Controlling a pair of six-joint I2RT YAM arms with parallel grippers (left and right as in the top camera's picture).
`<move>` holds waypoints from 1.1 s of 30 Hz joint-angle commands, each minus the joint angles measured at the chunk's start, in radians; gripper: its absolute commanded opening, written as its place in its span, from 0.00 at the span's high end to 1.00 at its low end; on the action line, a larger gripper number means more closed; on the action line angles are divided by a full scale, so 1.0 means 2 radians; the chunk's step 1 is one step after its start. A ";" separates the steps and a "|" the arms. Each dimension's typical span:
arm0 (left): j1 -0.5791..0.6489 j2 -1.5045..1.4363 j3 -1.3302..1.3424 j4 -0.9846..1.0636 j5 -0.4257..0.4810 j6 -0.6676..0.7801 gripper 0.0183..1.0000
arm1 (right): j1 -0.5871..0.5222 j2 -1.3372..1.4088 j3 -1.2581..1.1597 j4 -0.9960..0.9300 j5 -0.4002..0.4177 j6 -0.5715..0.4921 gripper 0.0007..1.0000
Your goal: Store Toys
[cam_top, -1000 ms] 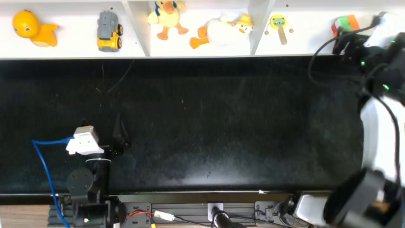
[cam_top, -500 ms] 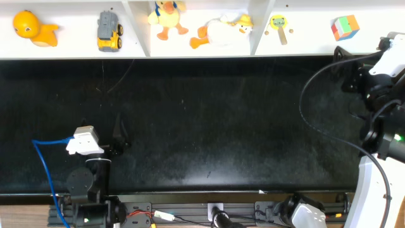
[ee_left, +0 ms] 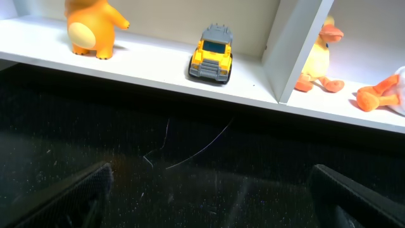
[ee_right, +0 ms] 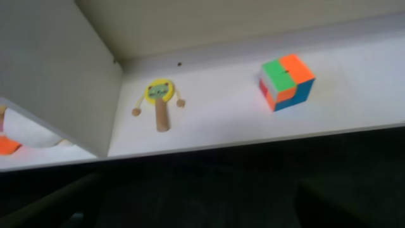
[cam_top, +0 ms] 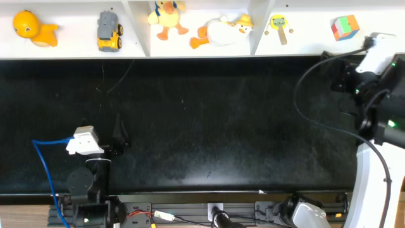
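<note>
Backed off the cube (ee_right: 286, 81) — right fingers (ee_right: 44, 204) seemingly spread wide, empty.

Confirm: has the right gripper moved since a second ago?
Yes. The right gripper has backed away from the puzzle cube on the shelf, down the top view, over the black table.

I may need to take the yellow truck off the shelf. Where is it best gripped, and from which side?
Grip the truck across its long sides, probably coming from the open front of the shelf: its nose points outward, so both sides lie along that approach.
</note>
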 commanded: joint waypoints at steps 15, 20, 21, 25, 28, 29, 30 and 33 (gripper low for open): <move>-0.003 -0.006 -0.002 -0.001 -0.003 0.000 0.00 | 0.107 -0.079 0.000 -0.033 0.060 -0.026 0.01; -0.003 -0.006 -0.002 -0.001 -0.003 0.000 0.00 | 0.173 -0.127 0.000 -0.031 0.156 -0.032 0.00; -0.003 -0.006 -0.002 -0.001 -0.003 0.000 0.00 | 0.184 -0.134 0.000 -0.027 0.165 -0.035 0.00; -0.003 -0.006 -0.002 -0.001 -0.003 0.000 0.00 | 0.224 -0.161 -0.013 0.008 0.205 -0.056 0.01; -0.003 -0.006 -0.002 -0.001 -0.003 0.000 0.00 | 0.234 -0.198 -0.061 0.070 0.207 -0.056 0.01; -0.003 -0.006 -0.002 -0.001 -0.003 0.000 0.00 | 0.234 -0.211 -0.082 0.092 0.206 -0.055 0.00; -0.003 -0.006 -0.002 -0.001 -0.003 0.000 0.00 | 0.234 -0.229 -0.110 0.117 0.204 -0.050 0.00; -0.003 -0.006 -0.002 -0.001 -0.003 0.000 0.00 | 0.234 -0.285 -0.204 0.194 0.204 -0.023 0.01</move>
